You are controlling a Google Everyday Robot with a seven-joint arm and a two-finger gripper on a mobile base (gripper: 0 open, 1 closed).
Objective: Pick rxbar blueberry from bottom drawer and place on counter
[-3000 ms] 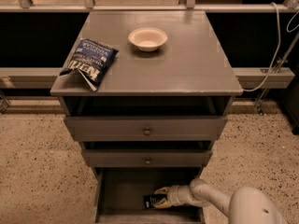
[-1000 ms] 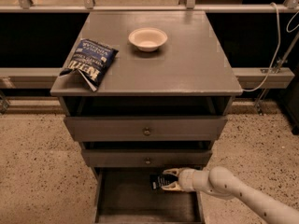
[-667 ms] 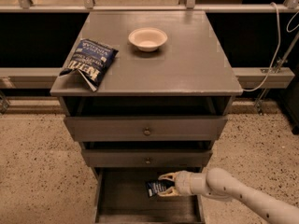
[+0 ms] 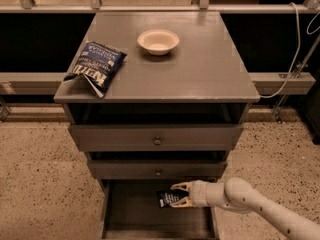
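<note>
The rxbar blueberry (image 4: 167,198), a small dark navy wrapper with white print, is held between the fingers of my gripper (image 4: 175,195), which is shut on it. The gripper reaches in from the lower right on a white arm and holds the bar above the floor of the open bottom drawer (image 4: 130,219), just under the middle drawer's front. The counter (image 4: 200,69) is the wide grey top of the cabinet, well above the gripper.
A blue-and-white chip bag (image 4: 95,66) lies at the counter's front left edge. A white bowl (image 4: 158,41) sits at the counter's middle back. Two shallower drawers with round knobs (image 4: 157,141) stand slightly open above the bottom drawer. Speckled floor lies on both sides.
My gripper has lifted the bar off the drawer floor and moved it straight up; the arm has swung with it. The counter's things have not moved.
</note>
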